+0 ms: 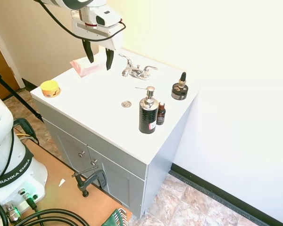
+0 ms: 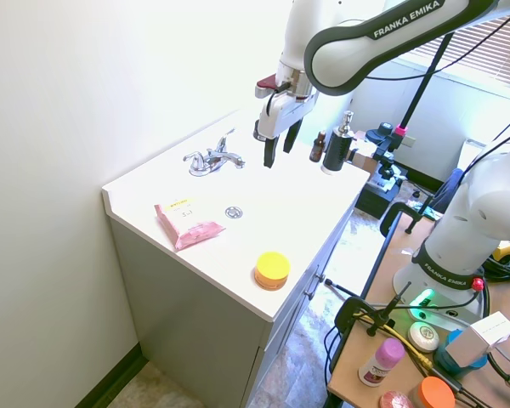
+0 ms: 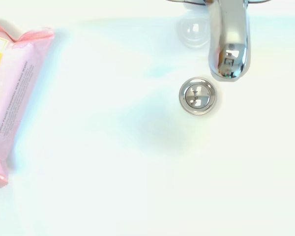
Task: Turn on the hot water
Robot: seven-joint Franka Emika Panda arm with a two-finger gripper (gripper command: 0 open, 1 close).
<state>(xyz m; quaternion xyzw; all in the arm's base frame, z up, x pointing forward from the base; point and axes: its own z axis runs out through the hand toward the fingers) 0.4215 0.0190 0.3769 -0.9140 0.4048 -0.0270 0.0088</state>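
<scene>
Gripper above counter, lever untouched

Gripper (image 1: 98, 55) hanging over white counter (image 1: 99, 94), fingers apart, nothing between them. Hot water lever (image 1: 125, 58) (left handle of chrome faucet (image 1: 137, 70)) at far edge, just right of gripper, not touching. Pink packet (image 1: 86, 66) left of faucet. Drain plug (image 1: 126, 103) near spout.

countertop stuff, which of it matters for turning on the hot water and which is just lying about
Belongs to the job:
left faucet lever
gripper, open, above the counter

Just lying about:
right faucet lever
drain plug
black soap pump bottle
small brown bottle
dark dropper jar
pink wipes pack
yellow tin
</scene>
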